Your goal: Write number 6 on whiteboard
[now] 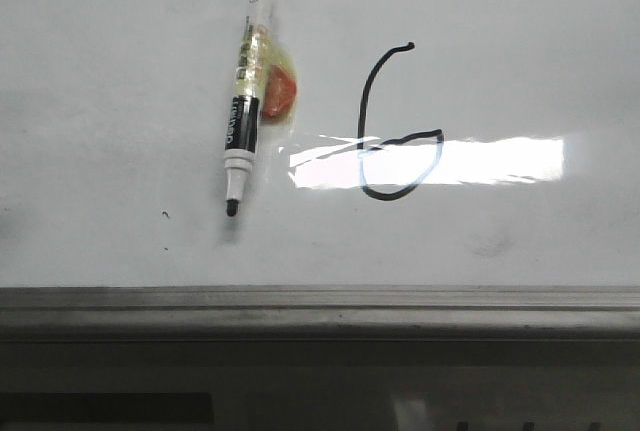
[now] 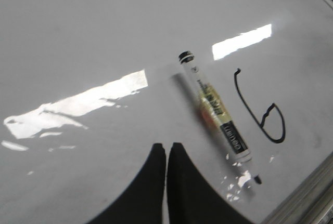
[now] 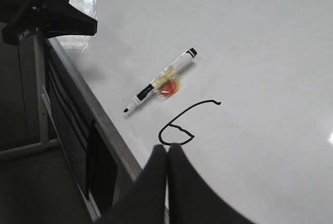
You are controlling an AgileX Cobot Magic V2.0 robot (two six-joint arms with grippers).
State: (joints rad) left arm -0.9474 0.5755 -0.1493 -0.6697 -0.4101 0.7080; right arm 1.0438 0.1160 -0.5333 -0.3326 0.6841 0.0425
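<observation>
**6 drawn, marker lying loose, both grippers closed and empty**

Count: 1 whiteboard [image 1: 120, 71], 1 frame strip [image 1: 320, 309] along its near edge, 1 marker [image 1: 248, 91], 1 drawn number 6 [image 1: 395, 126], 2 grippers, a few tiny black specks [image 1: 165, 215] on the board.

Whiteboard: glossy, flat, bright glare bar crossing the lower loop of the 6 in the front view. Faint smudges on the surface.

Arms: neither shows in the front view. Each is seen from its own wrist camera (the left one from the right wrist camera too), raised off the board and looking down at it at an angle. Left gripper [image 2: 166, 154]: fingers pressed together, only a thin seam between them, nothing held. Right gripper [image 3: 167, 154]: same, fingers together, nothing between them.

Marker: lies flat on the board, uncapped, black tip towards the frame strip, tail end away from it. Clear yellowish tape is wrapped around the mid-barrel, with an orange piece [image 1: 279, 91] stuck on the side facing the 6. No gripper touches it. It sits just beyond the left fingertips, close to them; from the right gripper it is further out, past the 6.

Number 6: thin black line, tall curved stem with a small hook at the top, closed rounded loop below. It lies just beside the marker, not touching it. From the left gripper it lies beyond the marker. From the right gripper it is the nearest thing, its loop just ahead of the fingertips.
</observation>
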